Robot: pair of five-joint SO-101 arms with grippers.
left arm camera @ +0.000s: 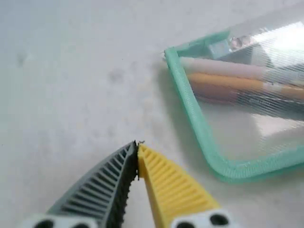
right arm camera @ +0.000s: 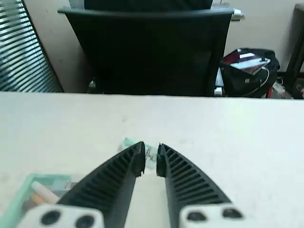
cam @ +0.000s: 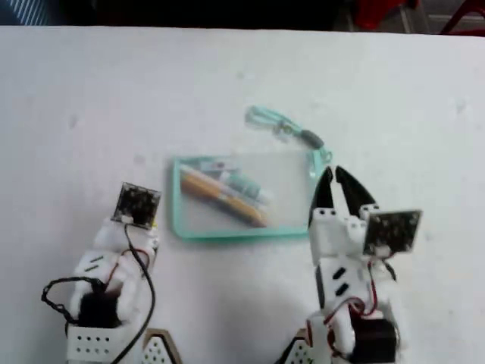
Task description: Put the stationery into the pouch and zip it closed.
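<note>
Clear plastic with a mint-green rim, the pouch [cam: 288,206] lies mid-counter [cam: 76,91] with pens [cam: 223,196] inside it. A teal cord [cam: 276,121] trails from its far right corner. The black right hand [cam: 333,176] sits at that corner, fingers narrowly apart. The left hand [left arm camera: 137,145] is beside the pouch's left end, tips pressed together. A black chair [right arm camera: 147,47] stands beyond the counter.
</note>
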